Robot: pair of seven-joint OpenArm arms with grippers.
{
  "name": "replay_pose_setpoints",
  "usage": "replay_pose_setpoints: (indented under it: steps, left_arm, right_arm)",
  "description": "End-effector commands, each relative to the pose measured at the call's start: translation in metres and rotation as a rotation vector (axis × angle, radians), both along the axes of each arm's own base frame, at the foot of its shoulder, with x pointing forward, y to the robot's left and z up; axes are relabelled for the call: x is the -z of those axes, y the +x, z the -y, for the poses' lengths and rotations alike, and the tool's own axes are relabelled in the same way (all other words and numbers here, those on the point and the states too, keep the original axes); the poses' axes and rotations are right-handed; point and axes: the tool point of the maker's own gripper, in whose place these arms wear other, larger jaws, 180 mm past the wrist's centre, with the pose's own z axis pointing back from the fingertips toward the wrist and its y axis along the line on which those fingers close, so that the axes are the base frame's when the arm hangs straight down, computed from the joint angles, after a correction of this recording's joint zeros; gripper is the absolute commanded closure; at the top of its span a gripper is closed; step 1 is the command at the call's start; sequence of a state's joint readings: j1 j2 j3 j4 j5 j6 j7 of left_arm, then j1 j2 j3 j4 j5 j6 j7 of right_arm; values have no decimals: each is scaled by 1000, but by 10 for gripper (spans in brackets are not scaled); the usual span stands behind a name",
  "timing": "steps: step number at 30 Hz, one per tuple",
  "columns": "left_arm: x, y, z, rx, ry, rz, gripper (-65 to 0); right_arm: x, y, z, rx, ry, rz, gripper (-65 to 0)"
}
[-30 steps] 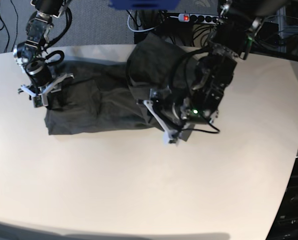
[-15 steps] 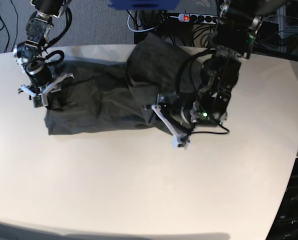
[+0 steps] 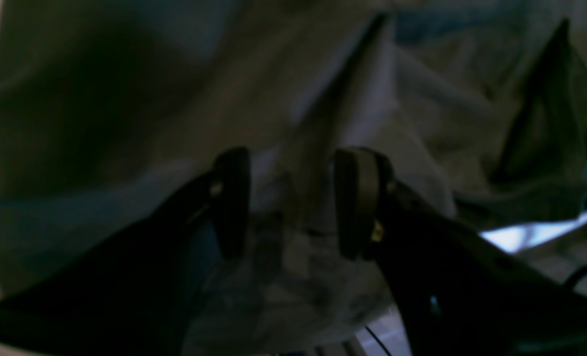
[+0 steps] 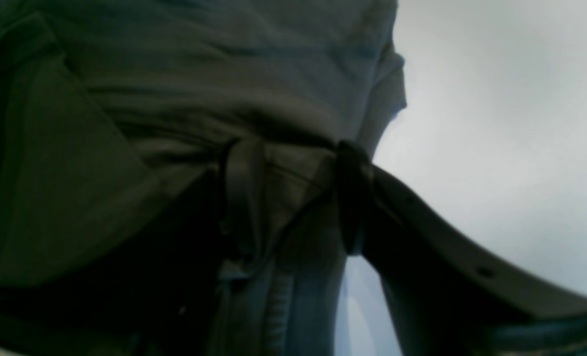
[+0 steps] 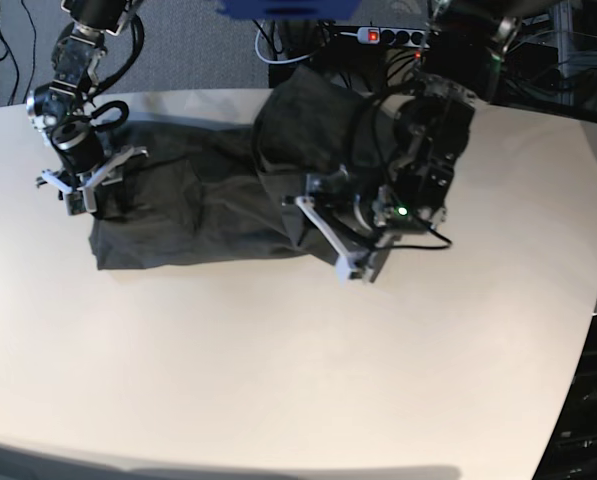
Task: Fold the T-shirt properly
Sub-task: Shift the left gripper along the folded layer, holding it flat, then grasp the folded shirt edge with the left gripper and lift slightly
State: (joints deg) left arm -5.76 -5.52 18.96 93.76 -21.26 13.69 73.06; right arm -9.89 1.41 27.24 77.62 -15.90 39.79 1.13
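Two arms work the dark T-shirt (image 5: 218,195) lying crumpled across the far side of the bench (image 5: 278,370), the right gripper (image 5: 88,180) with jaws parted over its left edge, the left gripper (image 5: 343,235) straddling a raised fold, jaws apart.

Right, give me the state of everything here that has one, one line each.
T-shirt: dark grey, rumpled, partly folded, spread along the table's far side, one end bunched up.
Left gripper: jaws apart, a ridge of shirt fabric between them.
Right gripper: jaws apart, over the shirt's edge, fabric between them.
Power strip: switch glowing red.
Table: bare in front of the shirt.
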Motion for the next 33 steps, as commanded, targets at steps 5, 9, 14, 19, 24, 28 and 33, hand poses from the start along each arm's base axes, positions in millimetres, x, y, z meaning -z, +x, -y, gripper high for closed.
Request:
replay_pose_setpoints:
  steps: [5, 9, 14, 19, 24, 28, 33]
  left_arm:
    - [-14, 8, 15, 5, -45, 36, -281]
    - [-15, 8, 19, 5, -54, 36, -281]
    - [-14, 8, 17, 4, -48, 35, -281]
    - [-12, 7, 16, 3, -44, 31, -281]
    - [10, 9, 10, -30, -23, 14, -281]
    - [21, 8, 7, -44, -11, 2, -281]
    - [22, 8, 8, -44, -13, -1, -281]
  right_arm:
    - [17, -16, 6, -13, -53, -108, -239]
    - [17, -16, 6, -13, -53, -108, -239]
    - [17, -16, 5, -13, -52, -107, -239]
    - [17, -16, 5, -12, -51, -106, -239]
    - [17, -16, 5, -12, -51, -106, -239]
    - [17, -16, 5, -12, -51, -106, -239]
    - [17, -16, 5, -12, -51, -106, -239]
